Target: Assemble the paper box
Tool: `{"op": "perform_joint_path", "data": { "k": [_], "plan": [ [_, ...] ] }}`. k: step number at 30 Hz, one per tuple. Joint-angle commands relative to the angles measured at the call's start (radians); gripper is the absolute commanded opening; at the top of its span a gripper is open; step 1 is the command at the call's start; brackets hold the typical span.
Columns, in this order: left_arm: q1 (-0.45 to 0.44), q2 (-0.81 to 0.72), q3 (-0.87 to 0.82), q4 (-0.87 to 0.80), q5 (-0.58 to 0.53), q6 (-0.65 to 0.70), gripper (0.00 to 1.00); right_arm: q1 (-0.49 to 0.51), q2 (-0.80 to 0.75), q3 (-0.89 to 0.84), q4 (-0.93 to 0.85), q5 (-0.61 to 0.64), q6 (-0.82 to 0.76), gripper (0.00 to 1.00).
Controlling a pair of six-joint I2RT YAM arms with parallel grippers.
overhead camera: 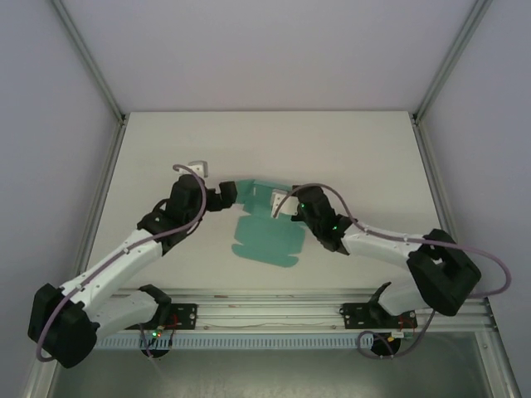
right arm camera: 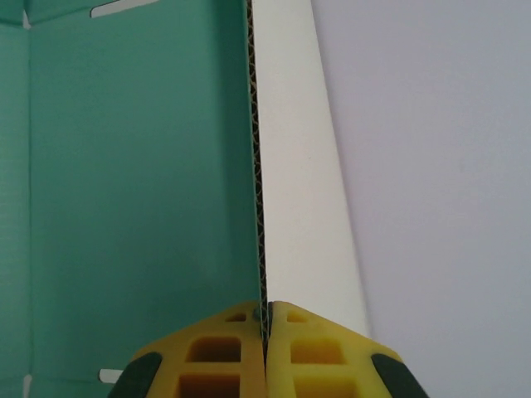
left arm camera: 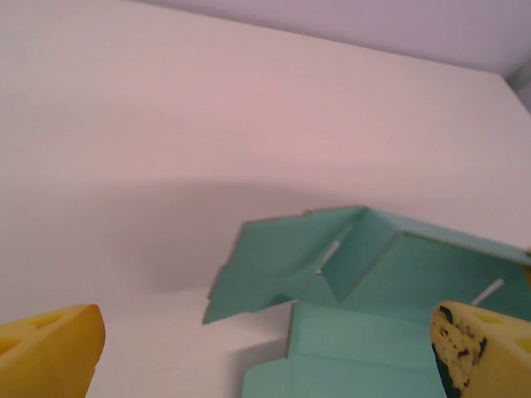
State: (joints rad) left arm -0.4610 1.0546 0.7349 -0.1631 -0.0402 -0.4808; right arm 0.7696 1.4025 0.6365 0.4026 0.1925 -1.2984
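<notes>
Near panels: the paper box [overhead camera: 264, 242] is only partly folded. Its nearest panels lie flat on the table [overhead camera: 166, 157], between the two arms and just ahead of their bases.
Right gripper [right arm camera: 265, 319]: closed on the edge of a raised wall of the box. The corrugated edge stands upright between the yellow pads, with the teal face on one side and the white face on the other.
Left gripper [overhead camera: 235, 196]: wide open and holding nothing. Its fingers [left arm camera: 50, 352] stand apart on either side of the folded end, close to it but not touching as far as can be seen.
Far panels: these are lifted and creased into angled walls, and slots show in them.
Long axis: judged to run away from the bases with a slight slant. The flat end is near and the raised end is far, with its teal inside facing up and toward the left arm.
Risk, springback: the left-hand flap is unsupported, so it may relax flat.
Risk, drag: the near panels are not pinned, so a pull by the right arm could slide the whole sheet.
Risk, crush: the pinch on one thin edge may dent the wall or slip off it.
Risk, misfit: tabs may miss their slots if the walls lean.
Beyond: bare table.
</notes>
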Motion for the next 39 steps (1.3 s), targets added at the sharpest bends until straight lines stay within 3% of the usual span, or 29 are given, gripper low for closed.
{"op": "perform_joint_path", "data": {
  "k": [1, 5, 9, 15, 20, 28, 39],
  "plan": [
    [0.052, 0.026, 0.034, -0.079, 0.000, -0.111, 1.00, 0.032, 0.050, -0.052, 0.295, 0.105, -0.225, 0.00],
    [0.135, 0.105, 0.062, -0.049, 0.058, -0.109, 1.00, 0.060, 0.105, -0.091, 0.454, 0.123, -0.320, 0.00],
    [0.245, 0.209, 0.085, -0.010, 0.158, -0.117, 1.00, 0.071, 0.117, -0.104, 0.463, 0.125, -0.343, 0.00],
    [0.308, 0.398, 0.129, 0.069, 0.236, -0.012, 1.00, 0.081, 0.152, -0.109, 0.504, 0.159, -0.360, 0.00],
    [0.307, 0.490, 0.130, 0.192, 0.415, 0.081, 0.95, 0.082, 0.196, -0.125, 0.536, 0.167, -0.353, 0.00],
    [0.266, 0.488, 0.009, 0.378, 0.574, 0.088, 0.81, 0.082, 0.257, -0.143, 0.610, 0.197, -0.323, 0.00],
    [0.107, 0.425, -0.114, 0.479, 0.469, 0.202, 0.73, 0.082, 0.268, -0.138, 0.587, 0.213, -0.311, 0.00]
  ]
}}
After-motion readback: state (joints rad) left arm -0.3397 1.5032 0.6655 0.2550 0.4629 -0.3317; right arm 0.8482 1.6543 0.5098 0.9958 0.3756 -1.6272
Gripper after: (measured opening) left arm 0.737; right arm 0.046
